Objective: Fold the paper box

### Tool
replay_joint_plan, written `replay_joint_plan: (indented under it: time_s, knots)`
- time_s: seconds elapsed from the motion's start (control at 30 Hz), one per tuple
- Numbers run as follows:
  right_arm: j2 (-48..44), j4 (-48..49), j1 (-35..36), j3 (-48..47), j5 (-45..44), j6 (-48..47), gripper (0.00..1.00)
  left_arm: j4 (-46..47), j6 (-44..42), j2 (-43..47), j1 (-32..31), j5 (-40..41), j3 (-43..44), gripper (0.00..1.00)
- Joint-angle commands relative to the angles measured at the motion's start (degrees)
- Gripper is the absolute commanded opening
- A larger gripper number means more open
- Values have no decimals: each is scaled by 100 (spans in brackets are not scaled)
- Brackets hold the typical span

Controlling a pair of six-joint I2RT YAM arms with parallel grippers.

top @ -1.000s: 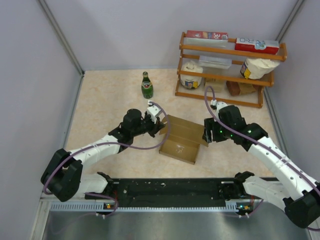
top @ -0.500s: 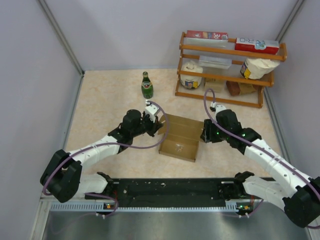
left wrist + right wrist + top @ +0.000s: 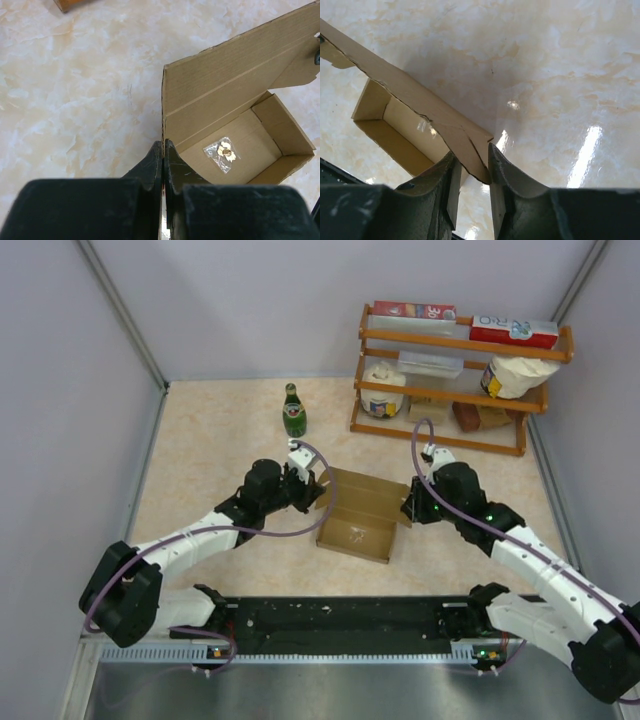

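Observation:
The paper box [image 3: 358,532] is brown cardboard, open at the top, in the middle of the table. Its far lid panel [image 3: 366,490] is raised. My left gripper [image 3: 320,492] is shut on the raised lid's left end, seen edge-on between the fingers in the left wrist view [image 3: 164,143]. A small clear bag [image 3: 223,151] lies inside the box [image 3: 235,150]. My right gripper [image 3: 408,508] is at the lid's right end. In the right wrist view its fingers [image 3: 471,152] stand apart, with the corner of a lid flap [image 3: 450,127] lying across the gap between them.
A green bottle [image 3: 293,412] stands behind the left gripper. A wooden rack [image 3: 440,440] at the back right holds printed cartons, bags and jars. A black rail [image 3: 340,620] runs along the near edge. Grey walls close in both sides.
The right gripper has moved left and a little back with the flap. The lid panel has risen and the box now looks shorter from above. The left gripper has barely moved.

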State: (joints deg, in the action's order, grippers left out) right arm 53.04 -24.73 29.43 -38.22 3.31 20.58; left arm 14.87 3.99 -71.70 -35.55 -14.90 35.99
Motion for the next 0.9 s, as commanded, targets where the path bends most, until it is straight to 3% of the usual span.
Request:
replay_joint_plan:
  time_s: [0.0,0.27,0.47,0.87]
  knots:
    - [-92,495,-43,-19,73,-124,26,60,181,192,31,-48,31,2]
    - [233,575,-43,-125,381,-159,15,33,287,253,22,-22,14,3]
    - [234,390,-34,-116,495,-177,23,-72,278,306,13,74,5,4]
    - [137,346,-43,60,451,-89,21,-107,427,420,22,233,-92,4]
